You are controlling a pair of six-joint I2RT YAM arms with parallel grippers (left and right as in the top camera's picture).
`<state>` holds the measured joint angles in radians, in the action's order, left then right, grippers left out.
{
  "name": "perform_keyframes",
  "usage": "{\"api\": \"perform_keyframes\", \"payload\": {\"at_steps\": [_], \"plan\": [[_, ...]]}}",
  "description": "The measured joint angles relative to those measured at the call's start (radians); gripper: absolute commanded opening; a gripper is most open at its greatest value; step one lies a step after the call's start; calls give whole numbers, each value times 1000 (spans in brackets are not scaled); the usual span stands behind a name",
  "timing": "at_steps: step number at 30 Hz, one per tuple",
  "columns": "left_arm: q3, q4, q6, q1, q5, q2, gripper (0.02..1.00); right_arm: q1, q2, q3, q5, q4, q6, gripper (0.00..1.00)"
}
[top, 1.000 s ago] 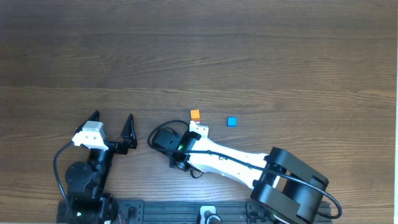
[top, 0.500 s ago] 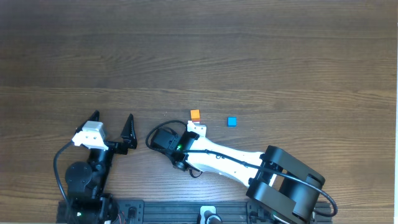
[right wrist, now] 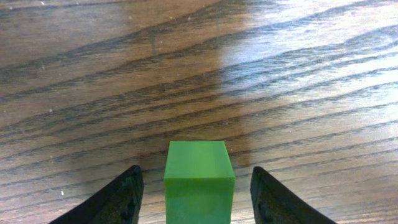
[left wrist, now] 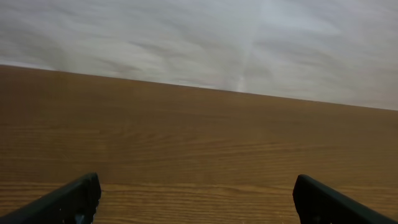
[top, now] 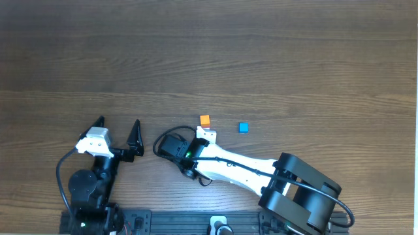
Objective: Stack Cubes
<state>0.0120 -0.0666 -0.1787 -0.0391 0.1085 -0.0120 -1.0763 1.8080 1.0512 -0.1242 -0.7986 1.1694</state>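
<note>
Right wrist view: right pincer (right wrist: pixel 196 173) closing around green cube (right wrist: pixel 199 183); left pincer (left wrist: pixel 197 185) fully open.

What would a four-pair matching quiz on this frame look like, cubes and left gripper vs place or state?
1. green cube
2. orange cube
3. blue cube
4. left gripper

A. loose on the table, farthest toward the right arm's side
B. open, no cube near it
C. between the open fingers of the right gripper, a gap on each side
D. loose on the table, just past the right arm's wrist in the top view

Pairs: 1-C, 2-D, 3-A, 4-B
</note>
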Motion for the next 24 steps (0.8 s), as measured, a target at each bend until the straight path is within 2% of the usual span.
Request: {"api": "perform_keyframes", "payload": {"at_steps": [17, 22, 24], "plan": [[0, 0, 0, 0, 0, 0, 1000, 0, 0, 0, -4, 1, 0, 297], [0, 0, 0, 0, 0, 0, 998, 0, 0, 0, -4, 7, 2, 187], [0, 0, 0, 0, 0, 0, 998, 0, 0, 0, -5, 11, 2, 106]]}}
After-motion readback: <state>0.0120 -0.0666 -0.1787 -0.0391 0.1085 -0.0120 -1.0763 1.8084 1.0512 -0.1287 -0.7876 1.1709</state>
